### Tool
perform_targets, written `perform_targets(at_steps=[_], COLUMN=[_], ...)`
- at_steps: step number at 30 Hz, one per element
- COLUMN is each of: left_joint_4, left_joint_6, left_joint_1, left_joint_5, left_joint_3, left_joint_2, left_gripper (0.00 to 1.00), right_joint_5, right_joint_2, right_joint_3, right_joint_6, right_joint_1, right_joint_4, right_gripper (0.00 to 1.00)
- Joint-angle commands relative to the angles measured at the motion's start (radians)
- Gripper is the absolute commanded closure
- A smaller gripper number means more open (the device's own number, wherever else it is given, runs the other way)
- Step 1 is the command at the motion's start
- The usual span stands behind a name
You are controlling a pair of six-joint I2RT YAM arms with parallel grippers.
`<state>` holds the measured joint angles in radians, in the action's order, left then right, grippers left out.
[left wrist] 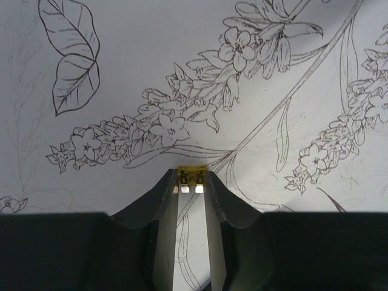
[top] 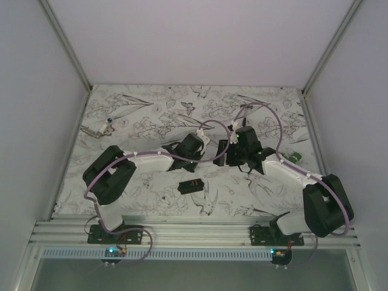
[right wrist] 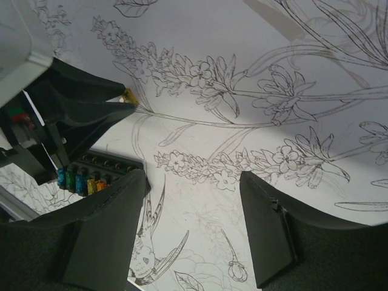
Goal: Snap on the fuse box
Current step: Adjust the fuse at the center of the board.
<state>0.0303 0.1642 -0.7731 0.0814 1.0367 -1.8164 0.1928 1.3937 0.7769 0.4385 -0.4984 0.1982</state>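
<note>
1. Left arm (top: 139, 160): rises from its base at the near edge of the flower-printed table (top: 151, 103), bends at the elbow and reaches toward the table's middle, wrist tipped down.
2. Right arm (top: 291, 176): mirrors it, leaning in from the right, so its wrist ends just beside the left wrist.
3. Right gripper (right wrist: 191, 179): fingers spread wide over bare cloth. Nothing lies between them.
4. Left gripper (left wrist: 190, 185): fingers drawn close, pinching a small yellow fuse (left wrist: 189, 176) at their very tips. The fuse's two metal blades point back between the fingers.
5. Fuse box (top: 191, 185): lies flat on the table between the two arms. It is nearer the bases than either gripper and apart from both, with its orange bits facing up.
6. Fuse box, right wrist view: a row of blue, green, yellow and orange fuses shows. One end is hidden behind that gripper's finger (right wrist: 103, 236). The left gripper's tip with the fuse hangs above and off to one side of the box, not touching it.
</note>
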Motion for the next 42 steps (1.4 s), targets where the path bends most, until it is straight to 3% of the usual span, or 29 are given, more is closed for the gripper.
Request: perform_targets(at_steps=[1,18,29,33,42], left_joint_4=[-0.096,0.162,0.064,0.016,-0.041], left_joint_6=[0.014,-0.056,0.067,0.117,0.314], left_joint_1=[-0.007,-0.009,0.024,0.032,0.196], left_joint_5=[-0.047,-0.096,-0.041,-0.042,-0.125], left_joint_3=[-0.067,-0.277,-0.355,-0.341,-0.433], left_joint_2=[0.007,0.32,0.376,0.385,0.535], left_gripper=[0.78,0.77,0.51,0.47,0.22], right_joint_5=[0.071,0.326,0.136,0.087,-0.066], right_joint_2=[0.001,0.119,0.137,0.164,0.345], right_joint_3=[-0.001,0.019,0.101,0.141,0.328], right_joint_6=[0.036,0.161,0.001,-0.042,-0.147], right_joint_1=[0.009,0.008,-0.038,-0.084,-0.252], right_joint_4=[-0.083,-0.298,-0.082,-0.055,0.064], right_gripper=[0.3,0.34,0.37,0.43,0.54])
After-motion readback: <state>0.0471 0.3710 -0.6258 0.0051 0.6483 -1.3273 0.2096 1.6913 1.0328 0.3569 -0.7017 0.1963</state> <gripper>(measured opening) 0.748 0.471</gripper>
